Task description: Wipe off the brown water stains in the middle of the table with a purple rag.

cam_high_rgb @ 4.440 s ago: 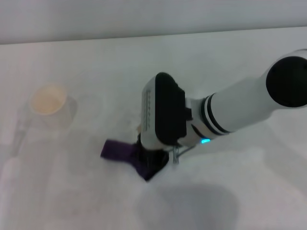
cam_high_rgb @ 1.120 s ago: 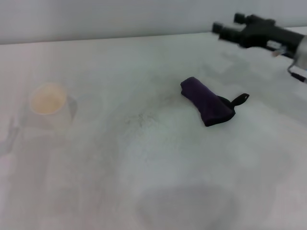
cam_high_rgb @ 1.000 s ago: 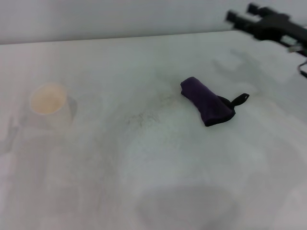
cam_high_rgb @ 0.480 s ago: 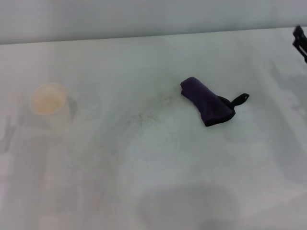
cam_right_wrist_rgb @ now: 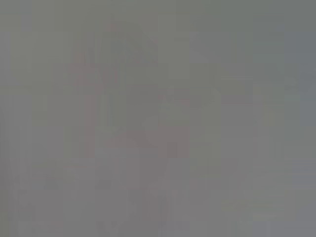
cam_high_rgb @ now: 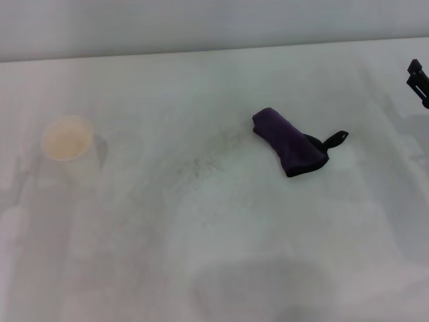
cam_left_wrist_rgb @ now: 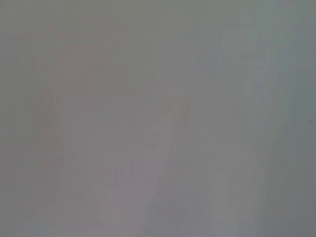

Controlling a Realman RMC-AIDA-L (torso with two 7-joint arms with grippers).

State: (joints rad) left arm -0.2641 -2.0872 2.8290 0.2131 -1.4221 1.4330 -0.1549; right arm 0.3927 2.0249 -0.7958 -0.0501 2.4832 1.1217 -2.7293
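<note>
The purple rag (cam_high_rgb: 289, 151) lies rolled up on the white table (cam_high_rgb: 221, 255), right of the middle, with its black loop tag (cam_high_rgb: 335, 139) pointing to the right. No gripper touches it. No tan-brown patch shows on the table; only a few faint dark specks (cam_high_rgb: 201, 164) lie left of the rag. Only a black tip of my right gripper (cam_high_rgb: 417, 77) shows at the right edge of the head view, far from the rag. My left gripper is out of view. Both wrist views show only plain grey.
A cream paper cup (cam_high_rgb: 67, 139) stands upright on the left side of the table. The table's far edge (cam_high_rgb: 214, 54) meets a pale wall. A grey shadow blotch (cam_high_rgb: 261, 288) lies near the front.
My right arm has let go of the rag, which now lies farther right and back, and has drawn away to the right until only its tip shows. Rag and cup have stayed still over the last second.
</note>
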